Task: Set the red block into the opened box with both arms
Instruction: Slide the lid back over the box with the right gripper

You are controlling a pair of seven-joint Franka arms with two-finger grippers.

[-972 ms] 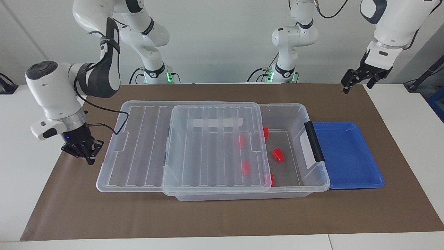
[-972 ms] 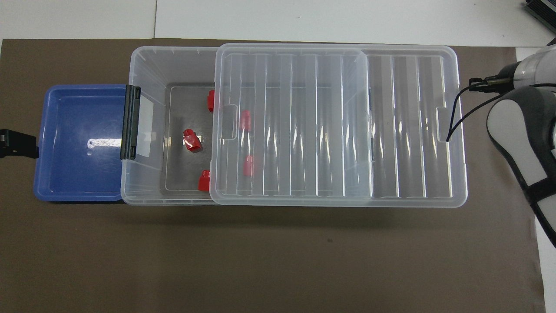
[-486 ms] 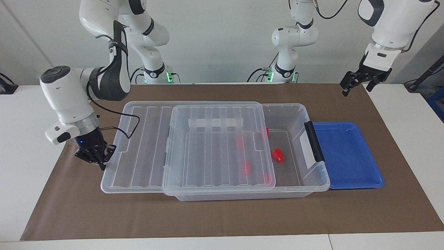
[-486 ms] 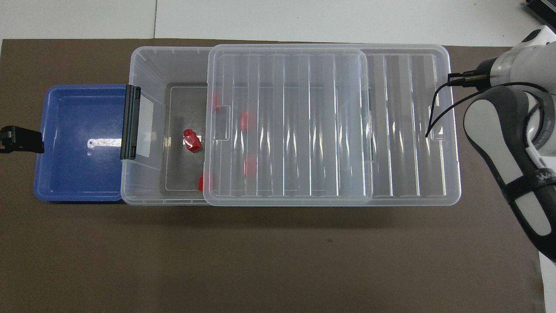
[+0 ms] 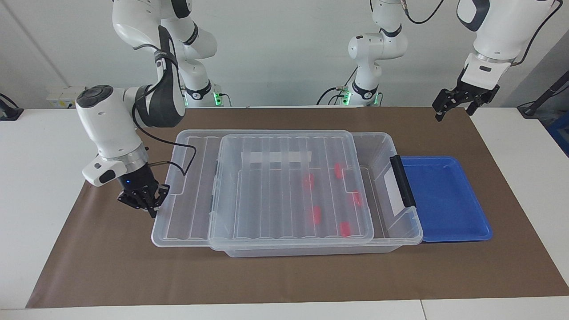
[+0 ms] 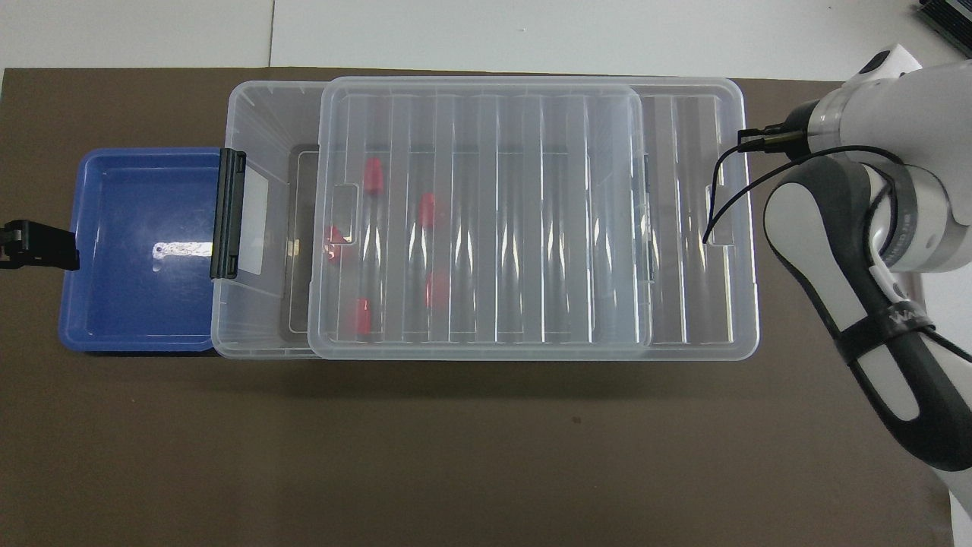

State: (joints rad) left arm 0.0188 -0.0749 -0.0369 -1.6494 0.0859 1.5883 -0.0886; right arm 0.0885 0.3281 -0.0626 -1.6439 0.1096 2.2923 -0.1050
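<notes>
Right claw (image 5: 143, 202) against lid (image 5: 284, 186)

The ribbed clear lid (image 5: 291, 189) covers most of the box (image 5: 402, 231), shutting me off from the red blocks (image 5: 316, 214) beneath. Only a narrow strip stays open beside the black latch (image 5: 402, 180). The blue tray (image 5: 444, 200) and the brown mat (image 5: 284, 275) are unobstructed.

The right pincer (image 5: 143, 201), fingertips together, sits against the end of the clear lid (image 5: 266, 186), which lies on the box (image 5: 402, 229) and covers five red blocks (image 5: 316, 214). The left pincer (image 5: 454, 103) hangs open over the brown mat (image 5: 275, 275), near a blue tray (image 5: 444, 200).
</notes>
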